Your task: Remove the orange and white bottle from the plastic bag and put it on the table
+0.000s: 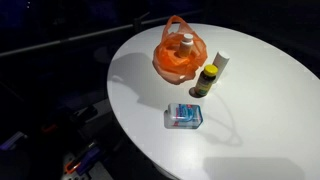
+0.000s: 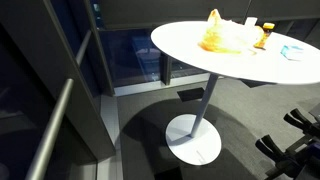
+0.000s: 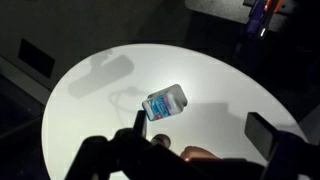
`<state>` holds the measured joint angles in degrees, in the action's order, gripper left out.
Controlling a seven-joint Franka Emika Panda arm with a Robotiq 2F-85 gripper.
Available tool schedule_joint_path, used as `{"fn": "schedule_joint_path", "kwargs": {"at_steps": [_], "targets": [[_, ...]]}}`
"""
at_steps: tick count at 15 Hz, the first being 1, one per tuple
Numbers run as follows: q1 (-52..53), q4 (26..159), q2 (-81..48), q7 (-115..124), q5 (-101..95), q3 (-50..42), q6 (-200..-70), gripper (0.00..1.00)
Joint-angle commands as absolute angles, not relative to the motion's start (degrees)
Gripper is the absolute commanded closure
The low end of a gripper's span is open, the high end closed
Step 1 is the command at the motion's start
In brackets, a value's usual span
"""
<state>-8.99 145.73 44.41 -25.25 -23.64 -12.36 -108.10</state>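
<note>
An orange plastic bag [image 1: 180,55] stands on the white round table [image 1: 270,110], and it also shows in an exterior view [image 2: 225,36]. An orange and white bottle [image 1: 186,45] stands upright inside it, its white cap poking out of the bag's mouth. In the wrist view my gripper [image 3: 200,128] is open and empty, high above the table. Only a small orange patch [image 3: 200,154] shows at the bottom edge, below the fingers. The arm shows in neither exterior view.
A dark bottle with a yellow cap [image 1: 205,79] and a white tube [image 1: 220,62] stand just beside the bag. A blue and white packet [image 1: 184,116] lies nearer the table's edge and also shows in the wrist view [image 3: 165,102]. The table stands on a single pedestal [image 2: 195,135].
</note>
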Motion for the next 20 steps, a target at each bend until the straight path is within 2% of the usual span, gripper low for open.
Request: {"fn": "schedule_joint_path", "kwargs": {"at_steps": [1, 10, 20], "targets": [[-8.2, 145.6, 44.5, -24.8, -24.1, -12.9, -107.7, 0.00], [-6.6, 143.3, 40.1, -20.9, -23.0, -11.2, -109.4, 0.00], [-3.1, 135.2, 25.0, -13.4, -16.0, -7.7, -113.3, 0.00]]}}
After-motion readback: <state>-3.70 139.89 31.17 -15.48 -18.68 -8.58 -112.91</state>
